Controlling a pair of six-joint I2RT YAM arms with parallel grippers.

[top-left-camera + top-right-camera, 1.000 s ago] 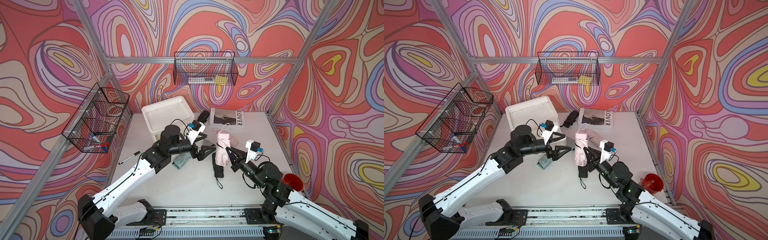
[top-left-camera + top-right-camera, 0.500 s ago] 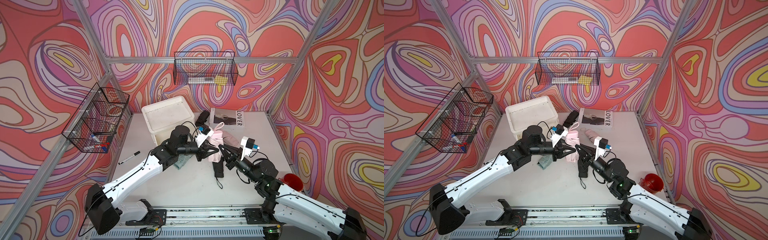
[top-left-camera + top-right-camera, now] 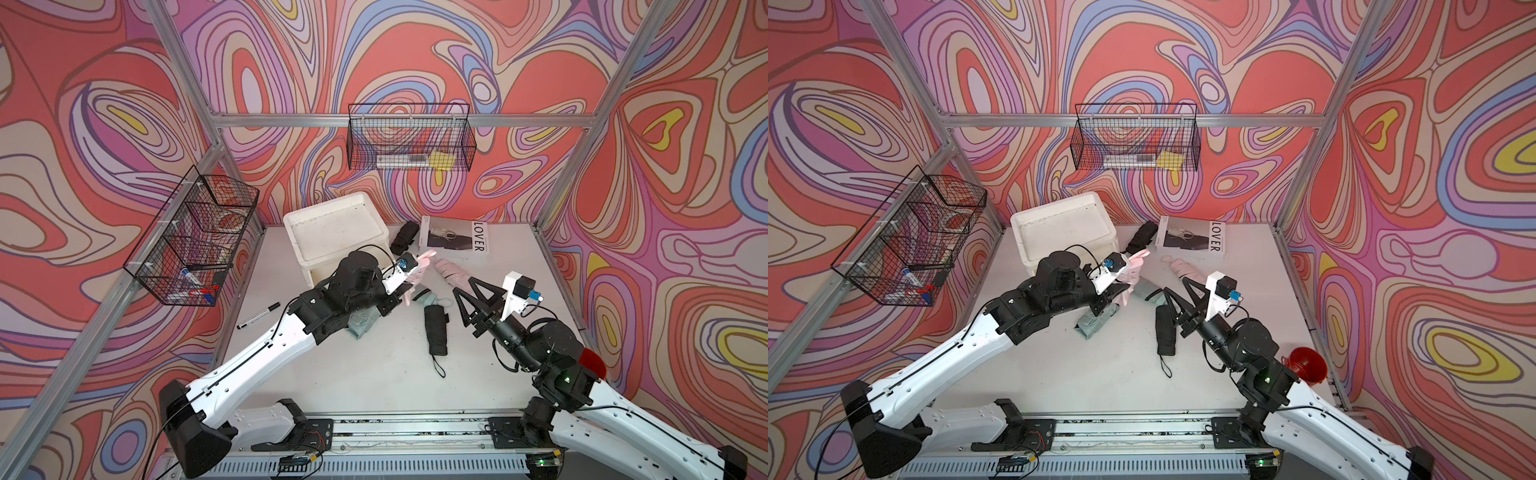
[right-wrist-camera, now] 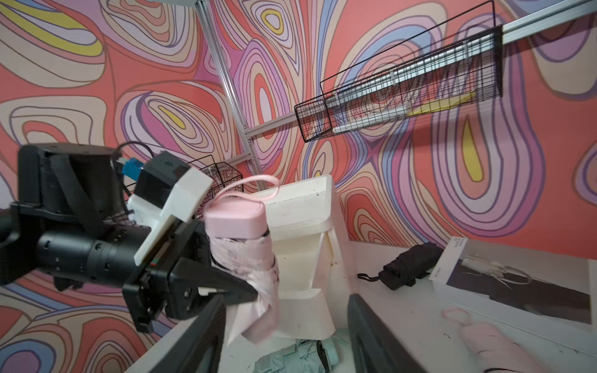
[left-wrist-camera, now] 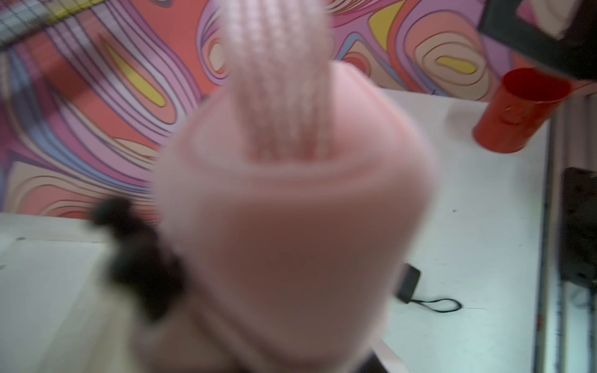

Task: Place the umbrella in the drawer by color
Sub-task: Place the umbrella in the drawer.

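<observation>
Left grip: the left gripper (image 4: pixel 239 282) is clamping the pink umbrella (image 4: pixel 240 255) across its folded canopy, just under the handle cap. The wrist loop is pointing up and the loose fabric is hanging below.
Why so: a hold near the handle is likely leaving the long end free to go into a compartment first.
Right grip: the right gripper (image 3: pixel 463 285) is hovering over mid-bench with its fingers (image 4: pixel 200 332) spread wide, holding nothing.
Task's thing: the pink umbrella is hanging clear of the bench (image 3: pixel 374 374), tilted slightly, just in front of the drawer (image 3: pixel 320 272) at the back-left corner. It is not yet inside.
Drawer: the frames are not showing which compartment is meant for pink, or whether one is pulled out.
Waiting: a second pink umbrella (image 3: pixel 455 272) is lying right of the held one, toward the back edge. A green umbrella (image 3: pixel 360 325) is lying partly under the left arm. A black umbrella (image 3: pixel 435 330) is lying mid-bench, and another black one (image 3: pixel 404 237) is sitting beside the drawer's right side.
Edges: a magazine (image 3: pixel 455 239) is lying along the back edge, a red cup (image 3: pixel 1308 365) is standing at the right edge, and a marker (image 3: pixel 258 316) is lying near the left edge.
Room: the front half of the bench is lying mostly bare. Around the drawer the space is looking tight, with the arm, the green umbrella and the black one crowding it.
</observation>
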